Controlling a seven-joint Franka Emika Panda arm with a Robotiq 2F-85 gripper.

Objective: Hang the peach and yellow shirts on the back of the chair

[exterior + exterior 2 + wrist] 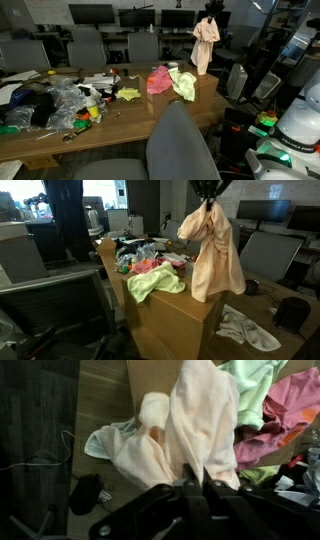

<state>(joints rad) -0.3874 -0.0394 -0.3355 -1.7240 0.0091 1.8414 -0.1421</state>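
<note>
We see a long wooden table (130, 122); a grey chair (182, 140) stands at its near side in an exterior view; the peach shirt (212, 255) hangs in the air near the table's end, its top pinched in the gripper (208, 196), jaws closed on the cloth; the yellow shirt (155, 282) lies on a cardboard box, touching a pink shirt (160, 78).
</note>
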